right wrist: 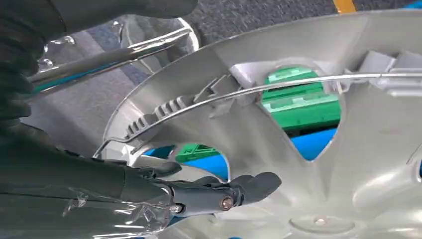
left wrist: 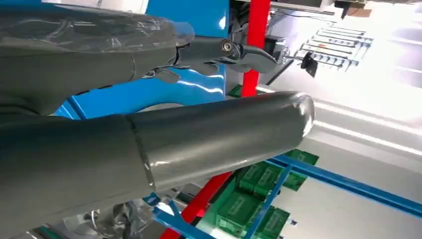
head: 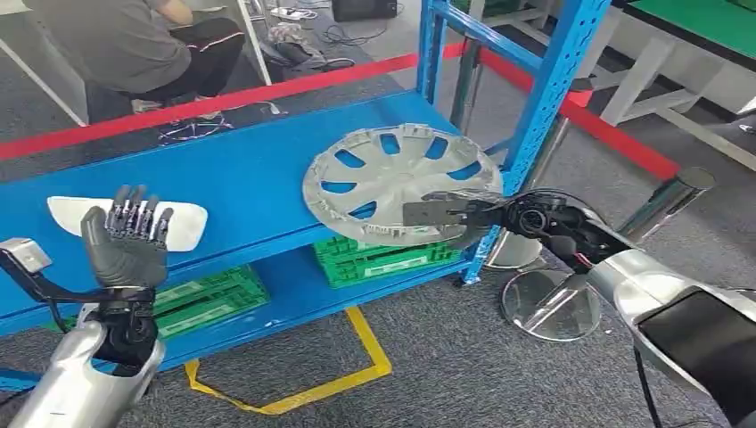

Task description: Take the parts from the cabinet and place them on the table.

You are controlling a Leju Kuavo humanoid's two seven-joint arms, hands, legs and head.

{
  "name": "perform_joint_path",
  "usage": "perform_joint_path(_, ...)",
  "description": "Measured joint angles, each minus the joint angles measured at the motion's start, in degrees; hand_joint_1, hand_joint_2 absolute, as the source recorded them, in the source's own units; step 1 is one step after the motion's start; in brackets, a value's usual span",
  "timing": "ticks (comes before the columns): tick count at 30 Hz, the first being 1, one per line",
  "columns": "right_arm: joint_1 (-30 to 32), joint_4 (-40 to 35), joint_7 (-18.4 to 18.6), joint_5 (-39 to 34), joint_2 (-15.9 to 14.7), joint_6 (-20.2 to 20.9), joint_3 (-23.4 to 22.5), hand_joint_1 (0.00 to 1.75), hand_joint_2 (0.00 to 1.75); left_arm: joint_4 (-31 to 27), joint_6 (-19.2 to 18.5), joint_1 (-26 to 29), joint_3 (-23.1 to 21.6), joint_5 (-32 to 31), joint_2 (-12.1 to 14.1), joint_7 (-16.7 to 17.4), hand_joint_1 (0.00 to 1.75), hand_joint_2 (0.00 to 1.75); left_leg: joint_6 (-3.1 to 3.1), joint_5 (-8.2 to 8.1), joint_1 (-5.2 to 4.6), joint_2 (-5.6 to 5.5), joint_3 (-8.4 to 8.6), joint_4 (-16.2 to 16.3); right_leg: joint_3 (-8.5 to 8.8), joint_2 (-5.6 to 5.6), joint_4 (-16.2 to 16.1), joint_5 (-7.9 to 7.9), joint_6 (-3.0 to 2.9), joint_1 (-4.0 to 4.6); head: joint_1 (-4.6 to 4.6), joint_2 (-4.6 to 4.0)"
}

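Observation:
A silver hubcap (head: 392, 178) lies tilted at the right end of the blue cabinet shelf (head: 241, 169), its near rim hanging over the shelf's front edge. My right hand (head: 455, 214) grips that near rim, fingers on top. In the right wrist view the fingers (right wrist: 224, 191) lie over the ribbed upper side of the hubcap (right wrist: 348, 149). A white elongated part (head: 189, 227) rests on the shelf's left side. My left hand (head: 129, 241) is raised in front of it, fingers spread and upright, holding nothing. The left wrist view has the thumb (left wrist: 199, 134) up close.
A blue upright post (head: 544, 107) stands just right of the hubcap. Green crates (head: 383, 259) sit on the lower shelf. A chrome stand (head: 553, 303) is on the floor under my right arm. A person (head: 134, 45) sits beyond the shelf behind a red line (head: 267, 94).

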Motion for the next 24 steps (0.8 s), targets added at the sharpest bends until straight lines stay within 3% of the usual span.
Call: perform_joint_path(24,-1.4,4.57,-2.12,3.72,0.0,-5.18,0.87,0.0,1.75,0.17,-0.33,-0.05,0.0,0.02,-0.13,-0.66,0.0,0.0,0.0,0.0,0.0,-0.01,-0.01,0.0,0.01,-0.02,-0.01,0.0,0.0,0.0,0.02,0.0)
